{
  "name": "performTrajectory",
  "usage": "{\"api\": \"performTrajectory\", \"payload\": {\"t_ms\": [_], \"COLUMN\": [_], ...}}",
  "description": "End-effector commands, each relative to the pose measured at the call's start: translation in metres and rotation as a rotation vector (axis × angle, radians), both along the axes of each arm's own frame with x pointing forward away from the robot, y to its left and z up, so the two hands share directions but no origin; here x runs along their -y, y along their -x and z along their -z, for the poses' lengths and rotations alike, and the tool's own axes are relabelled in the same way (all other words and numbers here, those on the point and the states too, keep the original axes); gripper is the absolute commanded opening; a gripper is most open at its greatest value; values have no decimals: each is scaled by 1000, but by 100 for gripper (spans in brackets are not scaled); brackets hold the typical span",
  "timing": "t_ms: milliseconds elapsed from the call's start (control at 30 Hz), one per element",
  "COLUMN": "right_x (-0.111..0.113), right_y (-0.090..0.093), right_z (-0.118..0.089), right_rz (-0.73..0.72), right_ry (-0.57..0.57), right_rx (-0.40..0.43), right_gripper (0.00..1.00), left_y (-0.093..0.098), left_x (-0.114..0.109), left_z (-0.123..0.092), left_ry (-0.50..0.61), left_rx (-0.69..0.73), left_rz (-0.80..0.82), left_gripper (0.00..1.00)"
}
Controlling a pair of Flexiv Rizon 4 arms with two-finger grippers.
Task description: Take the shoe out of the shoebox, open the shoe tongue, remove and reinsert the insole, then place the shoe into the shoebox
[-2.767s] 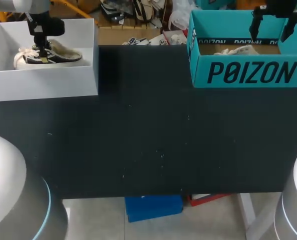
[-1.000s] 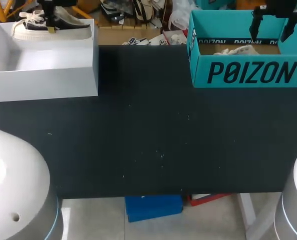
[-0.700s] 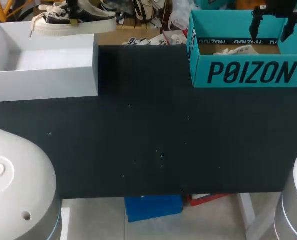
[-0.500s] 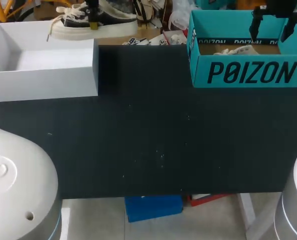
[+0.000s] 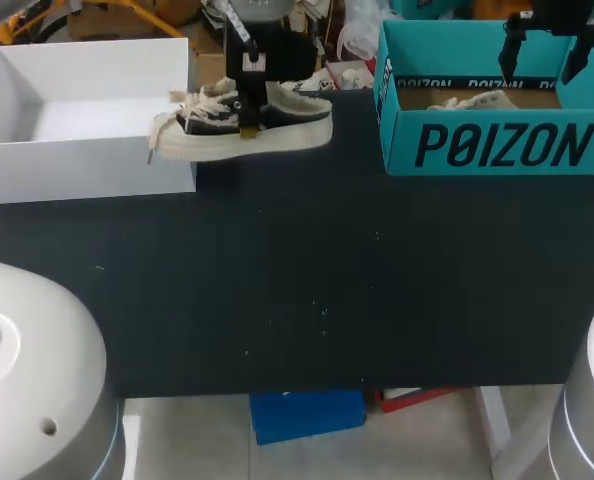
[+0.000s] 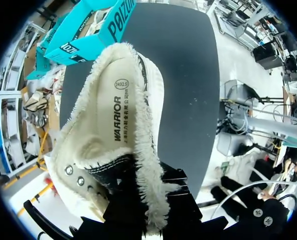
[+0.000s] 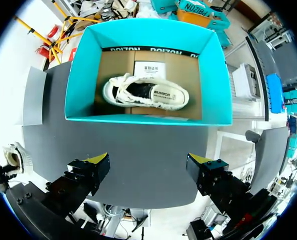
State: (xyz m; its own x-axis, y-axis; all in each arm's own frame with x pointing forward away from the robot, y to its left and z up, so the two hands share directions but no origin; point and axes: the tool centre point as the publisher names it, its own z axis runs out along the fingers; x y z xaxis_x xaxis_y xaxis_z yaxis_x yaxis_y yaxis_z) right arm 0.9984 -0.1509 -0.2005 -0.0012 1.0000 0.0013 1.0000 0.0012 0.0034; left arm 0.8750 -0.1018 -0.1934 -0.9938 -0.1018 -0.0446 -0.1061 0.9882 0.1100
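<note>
A box (image 5: pixel 87 170) sits on the desk (image 5: pixel 307 280) at the upper left. Just right of it, the left gripper (image 5: pixel 247 122) holds a shoe (image 5: pixel 299 118) over the desk. A second box (image 5: pixel 497 148) sits at the upper right with another shoe (image 7: pixel 146 92) inside. The right gripper (image 5: pixel 545 62) is above it.

The left gripper (image 5: pixel 247 122) grips the shoe (image 5: pixel 287 122) just right of the white box (image 5: pixel 87 168), above the table (image 5: pixel 327 290). The right gripper (image 5: pixel 547 58) hangs over the teal box (image 5: pixel 497 148), far right.
</note>
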Motion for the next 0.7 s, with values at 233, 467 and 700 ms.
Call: {"api": "performTrajectory", "payload": {"t_ms": [233,467,700], "right_x": [0,0,0], "right_y": [-1,-1,-1], "right_z": [0,0,0], "right_rz": [1,1,1], "right_ry": [0,0,0], "right_rx": [-1,-1,-1], "right_gripper": [100,100,100], "left_y": [20,28,22], "left_x": [13,18,18], "left_z": [92,147,183], "left_ry": [-38,-41,-26], "left_rx": [273,222,182], "left_rz": [52,78,114], "left_gripper": [0,0,0]}}
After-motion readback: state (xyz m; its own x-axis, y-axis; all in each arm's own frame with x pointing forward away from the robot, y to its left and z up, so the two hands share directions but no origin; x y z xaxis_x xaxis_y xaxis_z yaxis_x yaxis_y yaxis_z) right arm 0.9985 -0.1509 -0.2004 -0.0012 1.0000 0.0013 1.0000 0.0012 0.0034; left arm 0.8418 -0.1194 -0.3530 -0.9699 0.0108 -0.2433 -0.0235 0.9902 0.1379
